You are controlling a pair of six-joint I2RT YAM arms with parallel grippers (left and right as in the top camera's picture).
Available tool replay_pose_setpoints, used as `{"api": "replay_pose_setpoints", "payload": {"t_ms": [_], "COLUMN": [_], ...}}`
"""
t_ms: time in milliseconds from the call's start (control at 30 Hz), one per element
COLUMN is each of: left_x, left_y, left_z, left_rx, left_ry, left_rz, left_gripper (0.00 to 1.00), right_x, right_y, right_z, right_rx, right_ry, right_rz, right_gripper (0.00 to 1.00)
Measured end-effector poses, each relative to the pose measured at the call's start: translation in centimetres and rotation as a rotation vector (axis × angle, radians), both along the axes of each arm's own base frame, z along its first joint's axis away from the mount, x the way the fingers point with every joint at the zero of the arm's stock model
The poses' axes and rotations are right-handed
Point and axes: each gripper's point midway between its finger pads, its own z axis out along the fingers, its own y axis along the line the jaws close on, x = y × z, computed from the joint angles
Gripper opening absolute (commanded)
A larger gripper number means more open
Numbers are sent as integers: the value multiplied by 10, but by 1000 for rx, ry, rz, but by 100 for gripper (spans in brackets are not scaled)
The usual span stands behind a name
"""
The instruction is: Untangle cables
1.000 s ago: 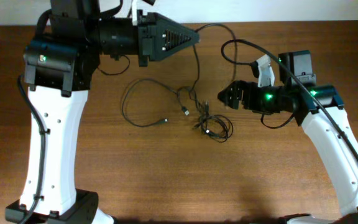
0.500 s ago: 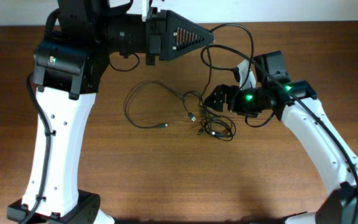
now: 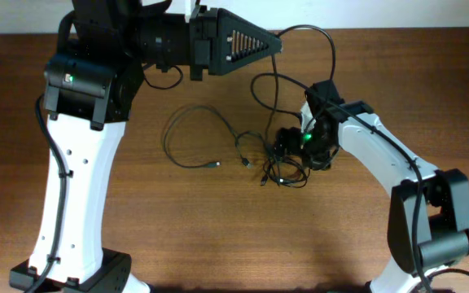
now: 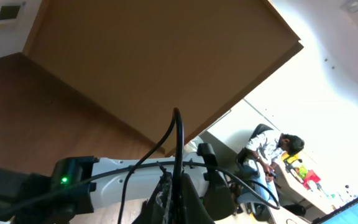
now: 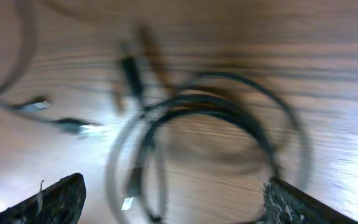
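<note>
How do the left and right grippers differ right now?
Left gripper is shut on a cable; right gripper is open and holds nothing. Left gripper sits high near the far edge of the table; right gripper is low, straddling the tangle mid-table. Shared: both work the same bunch, since the held cable appears to run down toward the tangle.

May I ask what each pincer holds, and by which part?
Left pincer grips one cable by its cord; right pincer, open over the knot, holds nothing.
</note>
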Motion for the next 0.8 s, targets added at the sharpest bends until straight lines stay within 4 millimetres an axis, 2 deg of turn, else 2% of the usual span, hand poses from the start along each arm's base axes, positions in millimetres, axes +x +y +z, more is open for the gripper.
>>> {"api": "replay_pose_setpoints", "payload": {"t_ms": [67,167,233,300,400,500,567,633,800], "left_x": [3,18,35,52,76,93,106,116,127], "left_y": [4,21,38,57,81,96,110,123,148], "left_z": [0,-5,-16,-35,-60,-72,-79,-84,-96], "left_rx": [1,13,44,99,178,221,249,275,336], "left_ry": [1,39,114,218,311,343,356,357,367], "left_rz": [14,88,198,336,536,681,797,896,1057], "left_gripper": [0,0,0,0,0,0,0,0,0], "right_x": [-1,-4,-5,-3,-6,-13,-18,-24,-35], "right_y": [-13,-37,-55,-57,-34,1,16,30,52], "right_z": [-3,-6,-6,-2,15,41,52,59,64], "right_rx": [-44,-87,-82,-7,198,425,510,566,608], "right_ry": [21,64,94,88,34,-61,-108,-145,-178], "right_rz": [-38,-105,-148,-114,49,247,329,405,510], "right_gripper": [92,93,95,96,96,96,96,96,96]}}
